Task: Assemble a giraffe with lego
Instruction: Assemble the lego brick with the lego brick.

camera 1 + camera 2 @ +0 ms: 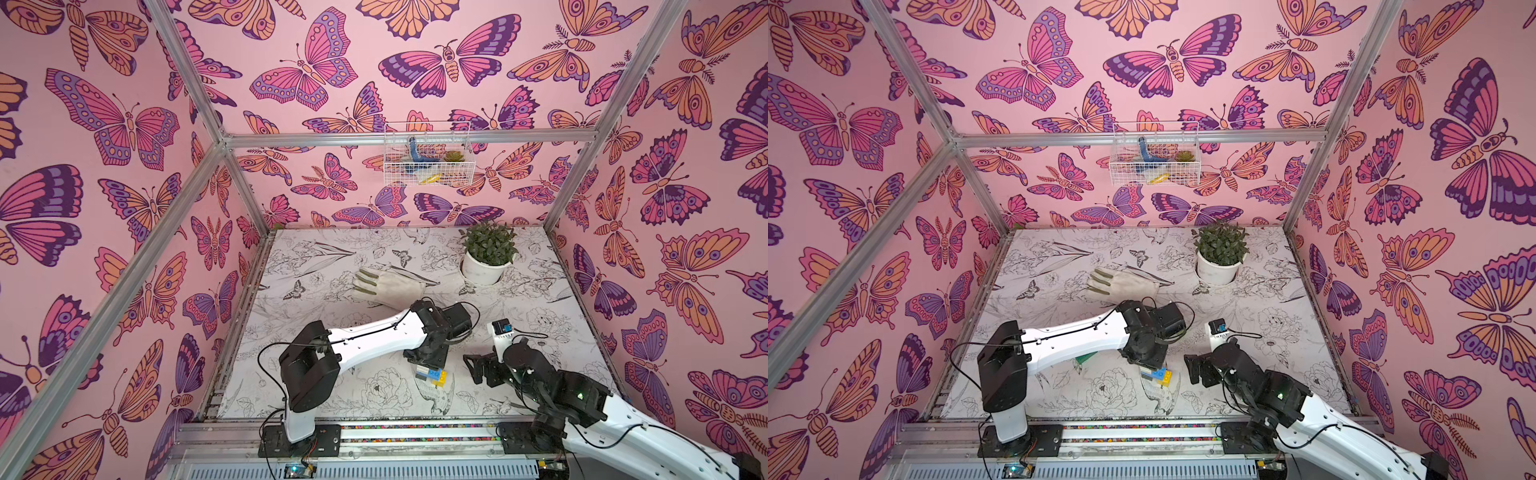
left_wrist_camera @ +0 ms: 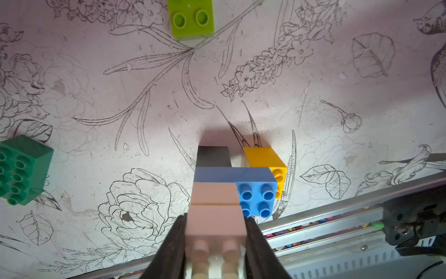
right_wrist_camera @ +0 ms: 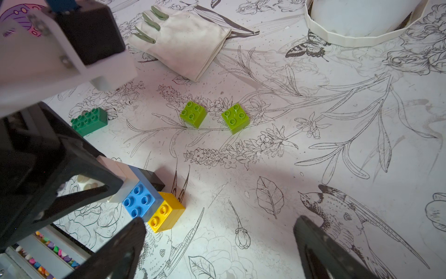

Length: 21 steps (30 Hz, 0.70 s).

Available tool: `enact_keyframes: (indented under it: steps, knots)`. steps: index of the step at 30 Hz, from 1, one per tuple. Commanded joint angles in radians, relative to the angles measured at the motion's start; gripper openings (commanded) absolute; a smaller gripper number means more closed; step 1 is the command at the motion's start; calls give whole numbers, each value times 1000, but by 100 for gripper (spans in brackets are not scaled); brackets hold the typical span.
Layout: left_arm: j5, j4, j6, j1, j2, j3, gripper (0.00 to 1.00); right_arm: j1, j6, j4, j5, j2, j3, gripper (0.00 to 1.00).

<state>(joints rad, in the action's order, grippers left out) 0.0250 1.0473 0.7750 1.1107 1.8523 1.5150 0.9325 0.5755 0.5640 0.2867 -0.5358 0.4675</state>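
The partly built giraffe (image 3: 142, 200) stands on the table: a black brick (image 2: 213, 155) and a yellow brick (image 2: 261, 157) as legs, a blue brick (image 2: 255, 193) across them, and two white bricks (image 2: 214, 195) stacked over the black leg. My left gripper (image 2: 214, 218) is shut on the upper white brick; both top views show it right above the giraffe (image 1: 432, 374) (image 1: 1158, 376). My right gripper (image 3: 219, 221) is open and empty just right of the yellow brick. Two loose lime bricks (image 3: 193, 113) (image 3: 235, 118) and a dark green brick (image 3: 89, 120) lie farther back.
A pale work glove (image 1: 388, 286) lies mid-table behind the left arm. A potted plant (image 1: 486, 257) in a white pot stands at the back right. A wire basket (image 1: 426, 153) hangs on the back wall. A metal rail (image 1: 415, 428) runs along the front edge.
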Motion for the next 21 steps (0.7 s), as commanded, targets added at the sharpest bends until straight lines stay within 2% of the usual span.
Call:
enact_keyframes:
  steps: [1,21]
  knots:
    - [-8,15,4,-10,30,-11,0,-1,-2,2,5,9,0,99]
    - [-111,-3,-108,-25,162,-65,0,-1,33,74,61,119,-1,99]
